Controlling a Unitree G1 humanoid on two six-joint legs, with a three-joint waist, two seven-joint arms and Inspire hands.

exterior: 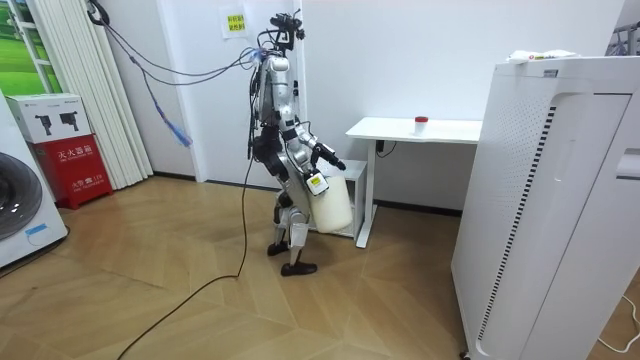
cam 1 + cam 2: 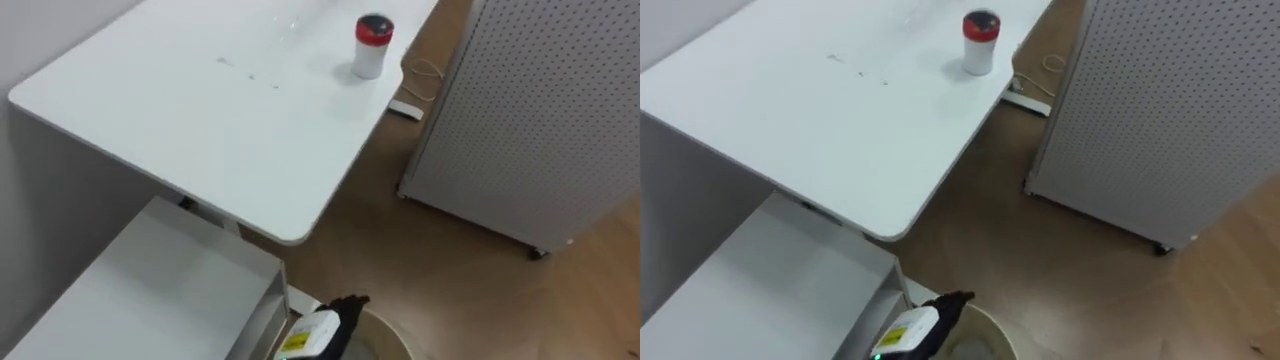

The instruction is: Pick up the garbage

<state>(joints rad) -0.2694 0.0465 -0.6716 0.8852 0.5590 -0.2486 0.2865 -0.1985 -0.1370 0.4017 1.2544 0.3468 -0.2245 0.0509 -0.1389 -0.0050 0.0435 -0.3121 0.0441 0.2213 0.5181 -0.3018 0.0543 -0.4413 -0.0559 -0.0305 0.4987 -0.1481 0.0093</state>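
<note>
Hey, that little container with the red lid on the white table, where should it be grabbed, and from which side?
Probably grip the container round its white body, just under the red lid. It stands upright and alone on the table, close to an edge, so a sideways wrap from the robot's near side looks unobstructed. The round, straight wall suits curled fingers.

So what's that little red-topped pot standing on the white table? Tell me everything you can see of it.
It is a small cylindrical container with a white body, plastic or paper by the look, and a red cap that is darker on top. It stands upright on the white table top, toward the far end and close to the edge facing the white perforated panel. Only the table touches it, and nothing leans on it. I cannot tell whether it is full or empty.
</note>
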